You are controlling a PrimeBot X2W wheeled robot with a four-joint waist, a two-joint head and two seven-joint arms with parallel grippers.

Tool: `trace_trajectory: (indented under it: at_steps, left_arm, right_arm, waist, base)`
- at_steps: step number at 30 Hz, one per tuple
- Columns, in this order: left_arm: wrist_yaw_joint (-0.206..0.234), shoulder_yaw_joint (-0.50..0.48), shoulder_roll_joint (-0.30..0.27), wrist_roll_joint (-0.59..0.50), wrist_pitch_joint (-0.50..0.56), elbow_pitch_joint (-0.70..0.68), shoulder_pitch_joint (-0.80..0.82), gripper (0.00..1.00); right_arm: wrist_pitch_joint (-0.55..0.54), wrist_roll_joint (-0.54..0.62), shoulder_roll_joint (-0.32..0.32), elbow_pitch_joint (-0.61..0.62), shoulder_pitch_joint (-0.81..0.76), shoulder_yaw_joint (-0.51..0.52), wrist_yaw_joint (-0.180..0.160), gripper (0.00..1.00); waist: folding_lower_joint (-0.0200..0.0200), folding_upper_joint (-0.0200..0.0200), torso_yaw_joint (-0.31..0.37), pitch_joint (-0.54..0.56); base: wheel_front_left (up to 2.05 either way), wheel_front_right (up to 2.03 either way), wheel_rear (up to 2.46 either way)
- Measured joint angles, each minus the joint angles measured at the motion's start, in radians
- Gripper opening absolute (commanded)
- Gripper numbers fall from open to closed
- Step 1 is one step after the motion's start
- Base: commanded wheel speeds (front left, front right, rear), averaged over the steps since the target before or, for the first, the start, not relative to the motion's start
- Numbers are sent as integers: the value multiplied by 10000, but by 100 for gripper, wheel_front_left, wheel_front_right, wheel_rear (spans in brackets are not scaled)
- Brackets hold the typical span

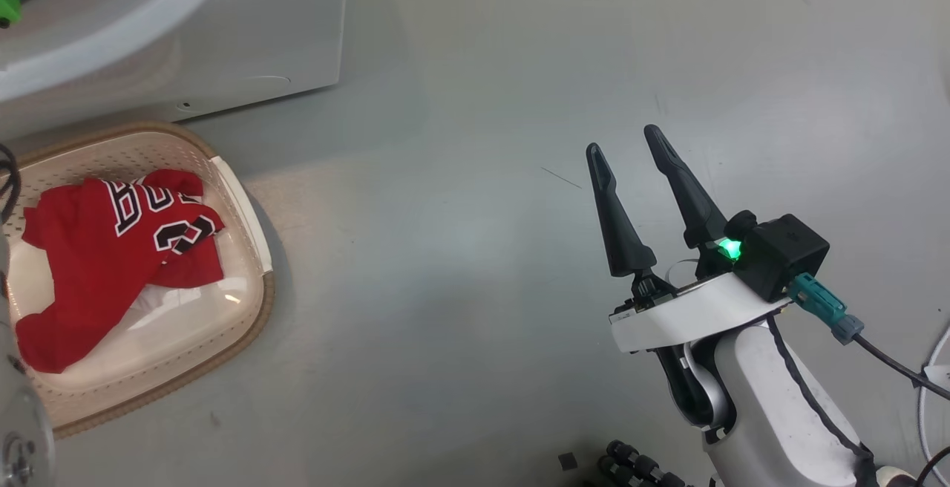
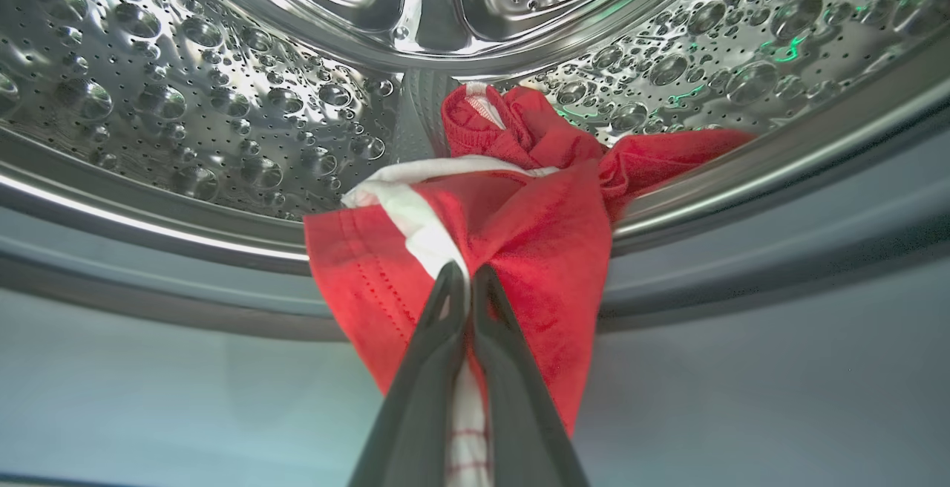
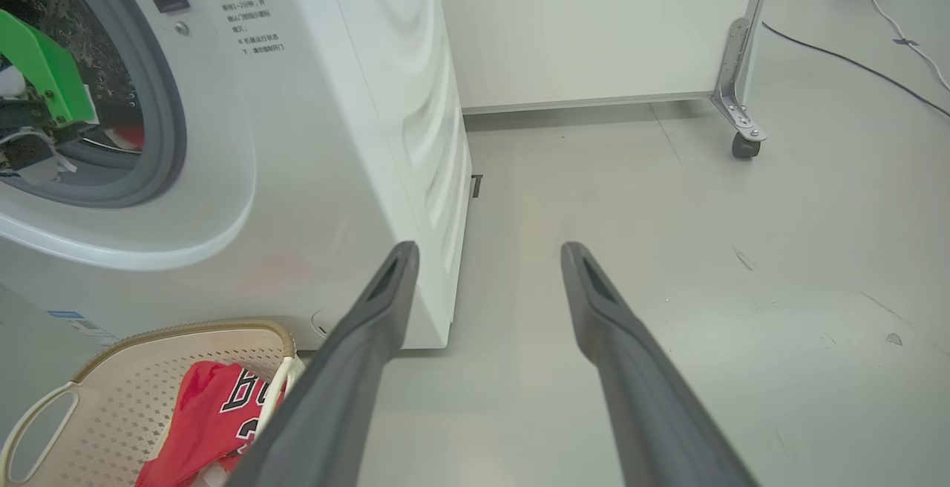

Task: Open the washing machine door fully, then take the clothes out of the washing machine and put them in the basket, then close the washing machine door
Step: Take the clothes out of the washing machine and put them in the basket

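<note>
In the left wrist view, my left gripper (image 2: 467, 273) is shut on a red garment with white trim (image 2: 534, 234). It is one of the clothes and hangs over the lip of the washing machine's steel drum (image 2: 185, 101). The white washing machine (image 3: 326, 138) stands at the left of the right wrist view, and the green part of my left arm (image 3: 44, 71) reaches into its opening. Another red jersey (image 1: 104, 249) lies in the cream basket (image 1: 245, 309) on the floor before the machine. My right gripper (image 1: 625, 140) hangs open over bare floor, holding nothing. The washing machine door is out of view.
Grey floor (image 1: 460, 249) stretches between the basket and my right arm. A white panel on a caster wheel (image 3: 742, 147) stands behind the machine's right side. Cables (image 3: 853, 64) lie on the floor at the far right.
</note>
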State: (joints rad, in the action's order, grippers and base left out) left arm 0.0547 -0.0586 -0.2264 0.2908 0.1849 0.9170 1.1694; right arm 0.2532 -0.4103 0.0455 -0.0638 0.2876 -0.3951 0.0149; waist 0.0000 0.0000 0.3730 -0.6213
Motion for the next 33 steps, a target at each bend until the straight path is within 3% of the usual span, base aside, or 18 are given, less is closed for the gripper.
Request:
trace_trajectory:
  at_steps: [19, 33]
  left_arm:
    - [-704, 6, 545, 343, -1689, 1110, -1464, 0]
    - [-1354, 541, 1114, 261, -3223, 1356, -2731, 0]
  right_arm:
    - [0, 453, 8, -573, -125, 497, 113, 100]
    - [0, 541, 21, -853, -643, 1024, 270, 100]
  waist:
    - [0, 0, -892, 1546]
    - [0, 0, -1845, 2850]
  base:
    - [0, 0, 0]
    - [0, 0, 0]
